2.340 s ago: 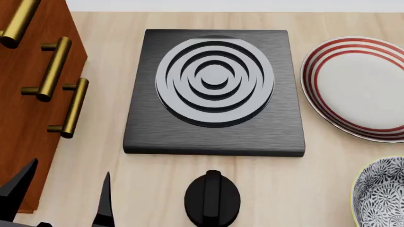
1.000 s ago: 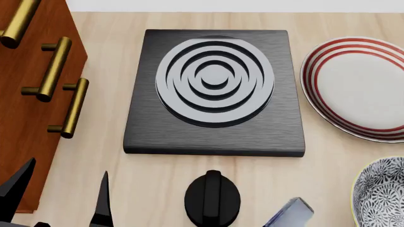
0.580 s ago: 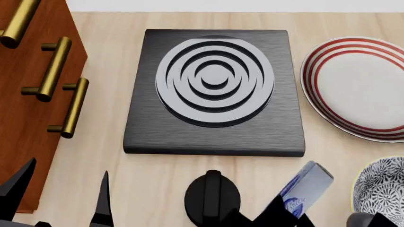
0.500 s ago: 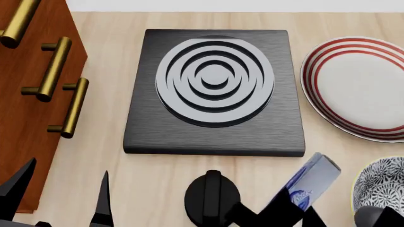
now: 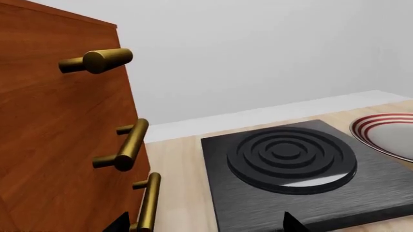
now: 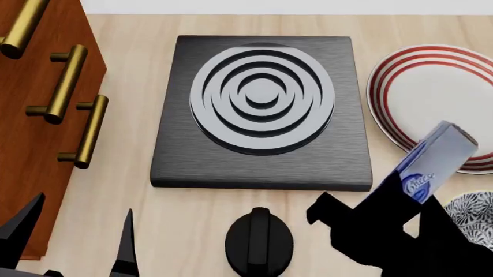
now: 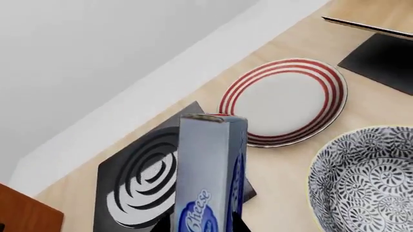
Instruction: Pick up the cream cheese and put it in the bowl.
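Box: the cream cheese (image 6: 433,158) is lifted off the table, tilted, its far end up over the near rim of the plate (image 6: 462,86) in the head view. In the right wrist view the box (image 7: 210,174) stands up from between the fingers, silver-grey narrow side toward the camera, with white script low on it near the fingers.

Right gripper: the right gripper (image 6: 400,199) pinches the box by its lower end; the black fingers sit on either flat face, and the box sticks out beyond them, up and away from the robot. The fingertips barely show at the edge of the right wrist view.

Bowl: the bowl (image 6: 479,210) shows only as a patterned sliver at the right edge of the head view, mostly hidden behind the right arm. In the right wrist view the bowl (image 7: 368,183) is open and lies beside the box, nearer than the plate (image 7: 284,99).

Box to bowl: held above table level, near the bowl's rim but not over its middle; whether any part overhangs the bowl cannot be told.

Left gripper: the left gripper (image 6: 73,239) is spread, two dark fingers apart, holding nothing, low at the left by the cabinet (image 6: 34,115).

Stove: the black hob (image 6: 262,112) lies between cabinet and plate, its knob (image 6: 260,242) in front, just left of the right arm.
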Available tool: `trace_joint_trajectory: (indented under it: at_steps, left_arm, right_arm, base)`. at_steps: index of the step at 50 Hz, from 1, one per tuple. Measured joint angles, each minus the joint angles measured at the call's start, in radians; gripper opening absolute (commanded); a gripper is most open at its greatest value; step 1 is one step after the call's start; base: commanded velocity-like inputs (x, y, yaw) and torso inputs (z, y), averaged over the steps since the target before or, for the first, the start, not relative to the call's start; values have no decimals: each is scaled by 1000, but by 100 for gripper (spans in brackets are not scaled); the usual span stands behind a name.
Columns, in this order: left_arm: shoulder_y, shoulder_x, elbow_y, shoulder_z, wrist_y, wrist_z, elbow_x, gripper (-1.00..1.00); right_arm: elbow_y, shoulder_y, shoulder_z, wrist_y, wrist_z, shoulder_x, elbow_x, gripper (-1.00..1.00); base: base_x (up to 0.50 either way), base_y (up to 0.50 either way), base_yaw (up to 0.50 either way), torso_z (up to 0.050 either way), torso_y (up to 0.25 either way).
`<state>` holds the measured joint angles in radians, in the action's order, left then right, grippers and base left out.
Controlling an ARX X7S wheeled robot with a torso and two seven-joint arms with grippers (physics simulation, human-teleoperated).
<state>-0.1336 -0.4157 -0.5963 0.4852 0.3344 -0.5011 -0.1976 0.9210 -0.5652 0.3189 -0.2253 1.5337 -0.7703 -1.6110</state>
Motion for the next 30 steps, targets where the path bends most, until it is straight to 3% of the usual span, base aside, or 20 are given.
trace_joint_trajectory:
  at_steps: [30]
  left_arm:
    - [-3, -3, -1, 5, 3, -6, -3, 100]
  right_arm:
    - [94, -207, 295, 458, 37, -511, 2, -100]
  base:
    - [0, 0, 0, 0, 0]
